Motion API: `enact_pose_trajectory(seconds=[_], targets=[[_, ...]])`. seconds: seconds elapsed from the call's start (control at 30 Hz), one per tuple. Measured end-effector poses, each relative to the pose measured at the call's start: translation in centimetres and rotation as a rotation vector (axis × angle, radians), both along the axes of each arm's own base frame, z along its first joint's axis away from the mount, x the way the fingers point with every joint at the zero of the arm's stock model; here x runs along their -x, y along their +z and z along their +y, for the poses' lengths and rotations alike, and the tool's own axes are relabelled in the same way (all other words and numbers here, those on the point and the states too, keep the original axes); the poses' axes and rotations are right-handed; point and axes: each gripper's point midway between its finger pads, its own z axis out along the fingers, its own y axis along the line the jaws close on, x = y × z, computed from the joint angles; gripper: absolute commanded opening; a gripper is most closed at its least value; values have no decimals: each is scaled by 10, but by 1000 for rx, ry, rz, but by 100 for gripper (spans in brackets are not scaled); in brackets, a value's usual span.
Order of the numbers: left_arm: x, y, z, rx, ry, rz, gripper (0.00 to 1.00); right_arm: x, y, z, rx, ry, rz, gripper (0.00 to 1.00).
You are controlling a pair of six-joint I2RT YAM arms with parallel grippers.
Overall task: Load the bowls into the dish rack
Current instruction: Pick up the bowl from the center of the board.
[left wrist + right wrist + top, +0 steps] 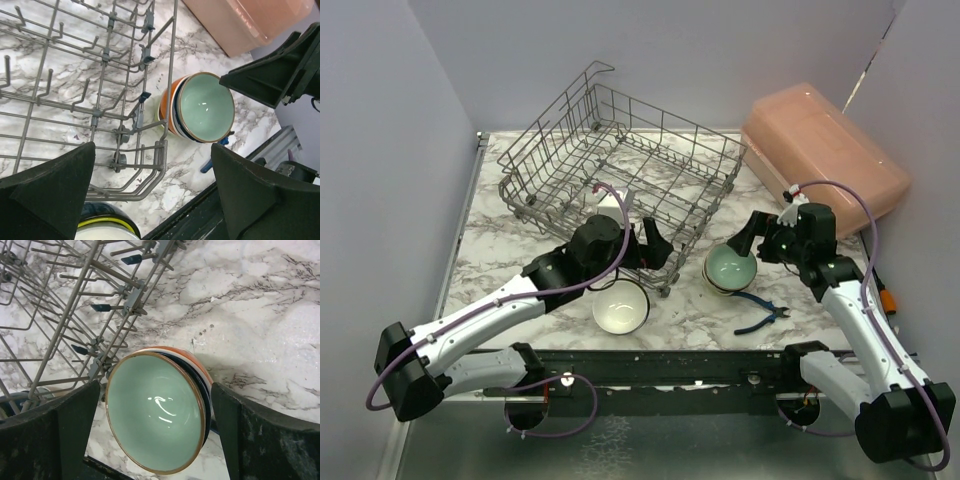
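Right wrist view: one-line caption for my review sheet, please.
Open right hand poised above the mint green bowl topping a nested stack, beside the dish rack on the marble table.

The dish rack (650, 170), a square grey wire basket with upright tines, sits turned like a diamond in the top view, with a raised loop at its far corner. Just beside its near right side stands a stack of bowls (731, 267), its top bowl mint green with a brown rim (orange, white and dark edges show beneath). A second stack (620, 306), topped by a pale cream bowl, stands upright by the rack's near corner.
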Motion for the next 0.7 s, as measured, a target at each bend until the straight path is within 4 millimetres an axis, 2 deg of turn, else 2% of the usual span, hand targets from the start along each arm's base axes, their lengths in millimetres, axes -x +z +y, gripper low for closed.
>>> enact_pose_trajectory(seconds=[0.03,0.13,0.2,0.27,0.37,0.5,0.57,0.67,0.7], targets=[[0,4,3,2,9,-11,99,0,-2,-1,2,-5,6,92],[-1,12,11,9,34,-34,99,3,-11,-2,-2,-22,33,72],[-1,14,14,11,45,-40,99,5,-18,-4,-2,-37,55,69],[-1,14,15,11,51,-43,99,9,-27,-7,0,-63,77,61],[-2,12,17,5,60,-40,99,12,-36,-13,11,-109,97,58],[-2,9,19,0,71,-34,99,13,-39,-18,17,-147,99,39],[-3,9,19,0,74,-33,99,13,-38,-21,21,-162,93,34],[-3,9,19,0,76,-31,99,12,-38,-23,27,-175,89,11],[-3,8,19,0,76,-31,99,11,-38,-24,32,-181,89,9]])
